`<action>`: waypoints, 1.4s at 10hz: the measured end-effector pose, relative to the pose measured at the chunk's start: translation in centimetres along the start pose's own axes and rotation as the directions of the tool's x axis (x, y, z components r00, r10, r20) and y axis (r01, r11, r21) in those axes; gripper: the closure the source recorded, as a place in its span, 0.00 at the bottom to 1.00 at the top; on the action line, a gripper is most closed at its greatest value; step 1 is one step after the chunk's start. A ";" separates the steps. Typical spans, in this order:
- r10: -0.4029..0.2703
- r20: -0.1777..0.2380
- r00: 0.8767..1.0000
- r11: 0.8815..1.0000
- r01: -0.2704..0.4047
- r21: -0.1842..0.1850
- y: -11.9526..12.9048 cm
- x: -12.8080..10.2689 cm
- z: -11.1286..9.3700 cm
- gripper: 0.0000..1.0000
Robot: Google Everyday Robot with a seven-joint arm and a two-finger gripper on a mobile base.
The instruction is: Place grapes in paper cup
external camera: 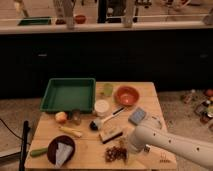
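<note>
Wooden table (90,150) is the landmark. At its near edge, right of centre, sit the grapes (114,153), a dark reddish cluster flat on the top. The gripper (125,151) is down right beside them at the end of the white arm (170,143), which comes in from the near right corner; it is about a quarter open and closing; cannot tell whether it has hold of anything. Near left corner of the table: dark bowl (59,149) with a pale scrap inside, a green thing (38,151) just left of it. Mid table: block brush (110,134), black-headed brush with white handle (104,120), yellow strip (71,132), apple (61,117) to the left, blue-grey sponge (137,116) to the right. Paper cup (102,107) stands centre, well apart from the grapes. Far side of the table: green tray (68,94) at left, orange bowl (126,95) at right, small greenish cup (107,89) between them. Beyond the table a dark counter front (105,55)
</note>
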 end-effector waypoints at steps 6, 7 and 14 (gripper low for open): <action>-0.010 -0.006 1.000 1.000 0.010 -0.003 0.7 0.6 -0.9 0.98; -0.020 -0.004 1.000 1.000 0.020 0.008 1.0 0.9 -1.5 0.98; -0.103 -0.003 0.995 0.993 0.103 0.052 1.4 -0.4 -4.9 0.98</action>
